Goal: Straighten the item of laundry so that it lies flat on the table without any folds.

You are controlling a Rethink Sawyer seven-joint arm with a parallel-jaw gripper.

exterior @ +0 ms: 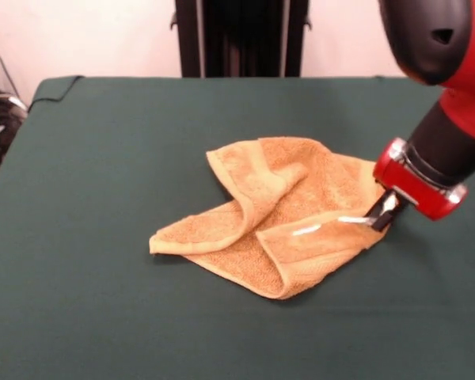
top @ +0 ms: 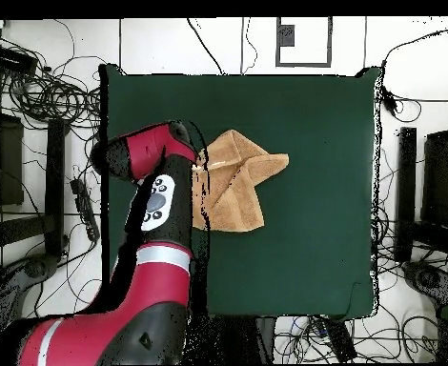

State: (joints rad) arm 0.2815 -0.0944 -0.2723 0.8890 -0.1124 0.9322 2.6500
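Green cloth-covered rectangular table point(exterior: 79, 317) fills the foreground, bare up to the towel's near folded corner. Now the gripper point(exterior: 382, 215): down low at the towel's edge on the front view's right side, dark tips right at the fabric by a small white label point(exterior: 306, 230). They look pinched close together on that edge, but the tips are too small to tell whether cloth is actually caught, so grip unconfirmed. Behind it, red wrist collar and black forearm rising to the upper right.

Outward: small orange-tan terry towel point(exterior: 277, 214) sits mid-table, well clear of all edges, badly rumpled. One flap doubled over the middle, another corner trailing out toward the front view's left. Overhead view agrees: crumpled tan shape point(top: 235, 181) just beside the arm.

Risks, imo: thin pinch slips off the hem on a pull; or the whole towel slides w/o unfolding, since nothing anchors the far side; a pull the wrong way could tighten the fold.
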